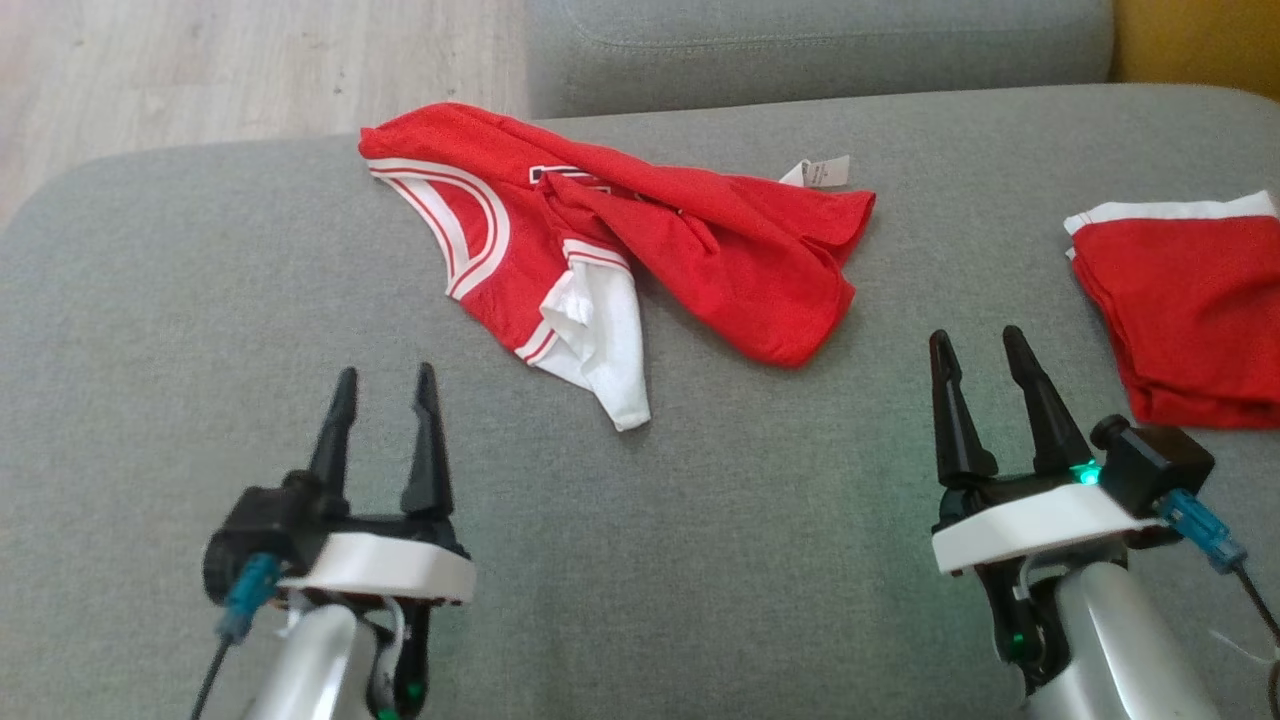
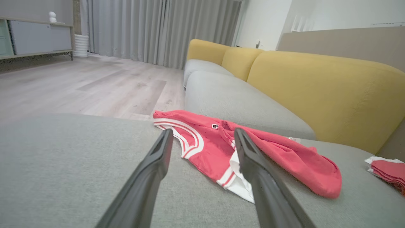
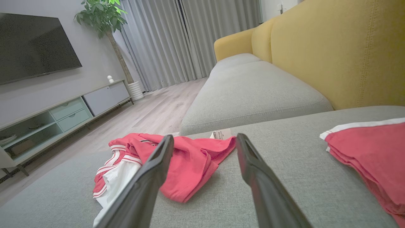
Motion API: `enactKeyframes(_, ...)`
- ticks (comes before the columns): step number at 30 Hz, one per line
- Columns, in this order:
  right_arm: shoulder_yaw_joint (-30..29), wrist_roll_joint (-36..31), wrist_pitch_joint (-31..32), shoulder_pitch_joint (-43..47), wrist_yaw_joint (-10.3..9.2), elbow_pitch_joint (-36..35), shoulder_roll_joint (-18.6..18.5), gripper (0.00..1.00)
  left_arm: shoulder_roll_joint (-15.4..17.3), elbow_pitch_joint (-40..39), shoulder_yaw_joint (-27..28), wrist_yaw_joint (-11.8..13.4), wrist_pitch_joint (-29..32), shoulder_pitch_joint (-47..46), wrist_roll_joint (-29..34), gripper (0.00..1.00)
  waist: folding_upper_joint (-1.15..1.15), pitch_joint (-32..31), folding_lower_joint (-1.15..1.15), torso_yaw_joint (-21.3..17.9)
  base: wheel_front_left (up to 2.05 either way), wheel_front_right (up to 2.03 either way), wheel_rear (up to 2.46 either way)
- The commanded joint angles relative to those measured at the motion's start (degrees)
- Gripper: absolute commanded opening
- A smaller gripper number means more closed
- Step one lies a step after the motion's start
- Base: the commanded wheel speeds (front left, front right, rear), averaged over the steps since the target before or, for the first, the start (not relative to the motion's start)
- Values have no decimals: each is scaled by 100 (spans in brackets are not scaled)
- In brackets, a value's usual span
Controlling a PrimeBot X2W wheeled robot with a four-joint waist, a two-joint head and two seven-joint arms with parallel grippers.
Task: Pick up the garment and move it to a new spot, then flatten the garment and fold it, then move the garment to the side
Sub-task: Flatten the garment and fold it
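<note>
Garment (image 1: 600,250), red with white trim, is lying crumpled on the far middle of the grey sofa cushion (image 1: 700,520), its white sleeve pointing toward the robot. Left gripper (image 1: 385,372) is hovering over bare cushion at the near left, near the garment, its fingers (image 1: 428,440) standing wide open and holding nothing. Right gripper (image 1: 975,336) is hovering at the near right, fingers likewise spread wide and empty, just beside a folded red cloth (image 1: 1190,310) lying at the cushion's right edge.

grey sofa seat (image 1: 700,560), yellow backrest (image 3: 332,53); pale wood floor (image 2: 79,85); grey curtains (image 2: 158,28); wall tv (image 3: 31,44); low cabinet (image 3: 63,110); potted plant (image 3: 101,15)
</note>
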Motion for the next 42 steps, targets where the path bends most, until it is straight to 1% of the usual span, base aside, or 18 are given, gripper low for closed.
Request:
enactKeyframes(1, 128, -7, -7, -139, -4, -224, 6, 100, -13, -116, 117, -56, -46, -225, 45, 100, 0, 29, 1, -25, 0, 0, 0)
enactKeyframes(3, 147, -10, 9, -163, -4, -241, 7, 100, -64, 57, -20, -154, -21, -287, 18, 100, 0, 71, 1, -73, 0, 0, 0)
enactKeyframes(6, 187, 6, 18, -202, -4, -263, 7, 100, -144, 411, -288, -294, 254, -438, -70, 100, 0, 163, 1, -178, 0, 0, 0)
enactKeyframes(11, 243, 56, 1, -289, -4, -267, 7, 100, -225, 1007, -676, -389, 590, -793, -164, 100, 0, 359, 1, -405, 0, 0, 0)
enactKeyframes(22, 273, 114, -102, -484, -4, -212, 8, 100, -264, 1922, -1182, -382, 660, -1488, -656, 100, 0, 740, 1, -855, 0, 0, 0)
enactKeyframes(30, 305, 171, -182, -569, -4, -138, 8, 100, -265, 2252, -1497, -271, 526, -1763, -1040, 100, 0, 843, 1, -975, 0, 0, 0)
enactKeyframes(31, 306, 177, -191, -574, -4, -128, 8, 100, -266, 2279, -1518, -254, 484, -1792, -1073, 81, 0, 843, 1, -978, 0, 0, 0)
enactKeyframes(32, 306, 180, -198, -577, -4, -117, 8, 100, -266, 2312, -1540, -240, 450, -1821, -1098, 14, 0, 840, 1, -978, 0, 0, 0)
enactKeyframes(33, 303, 181, -206, -577, -4, -106, 8, 100, -266, 2352, -1564, -225, 426, -1845, -1116, 0, 0, 837, 1, -973, 0, 0, 0)
enactKeyframes(36, 288, 190, -225, -574, -4, -66, 8, 100, -266, 2440, -1647, -213, 355, -1898, -1142, 0, 0, 806, 1, -946, 0, 0, 0)
enactKeyframes(41, 276, 196, -242, -565, -4, -22, 8, 100, -233, 2451, -1638, -118, 150, -1955, -1052, 0, 0, 698, 1, -876, 0, 0, 0)
enactKeyframes(42, 265, 195, -248, -558, -4, -5, 8, 100, -130, 2389, -1572, -46, 67, -1965, -992, 0, 0, 631, 1, -824, 0, 0, 0)
